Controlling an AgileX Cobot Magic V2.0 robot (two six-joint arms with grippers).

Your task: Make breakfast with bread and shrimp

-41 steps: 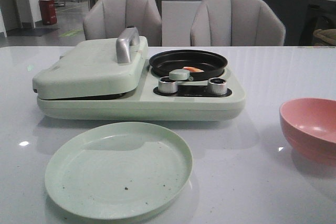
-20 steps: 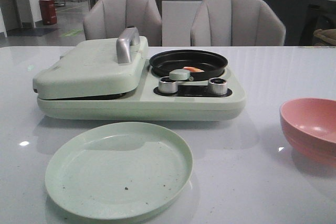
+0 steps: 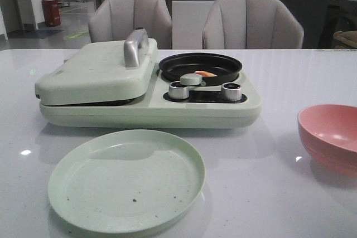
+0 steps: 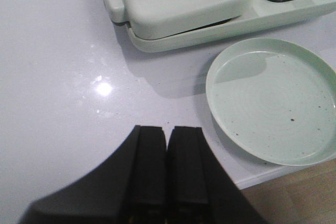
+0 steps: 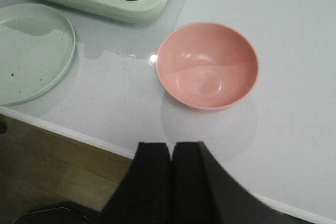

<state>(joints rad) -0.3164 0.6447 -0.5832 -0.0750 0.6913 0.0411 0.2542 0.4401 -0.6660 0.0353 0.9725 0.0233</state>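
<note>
While the shrimp (image 3: 205, 73) sits in the black round pan (image 3: 200, 66) on the right half of the pale green breakfast maker (image 3: 149, 106), no bread is visible in any view; the hinged lid (image 3: 95, 73) on the left half is down, its silver handle (image 3: 135, 47) near the pan side. Shrimp is partly hidden behind a green knob (image 3: 191, 79) at the pan's front edge. Two silver dials (image 3: 178, 90) sit on the black control strip just in front of the pan. A pale green plate (image 3: 126, 179) lies on the white table (image 3: 268, 182) just in front of the appliance, with only a few dark specks on it. A pink bowl (image 3: 329, 134) stands to the right, well apart from the plate, nothing in it. Left gripper (image 4: 167, 135) hangs over the table's near left edge, beside the plate, fingers pressed together, holding nothing. Right gripper (image 5: 170, 148) hangs over the table's near right edge just short of the bowl, fingers likewise together and holding nothing. Two grey chairs (image 3: 252, 22) stand behind the table.
</note>
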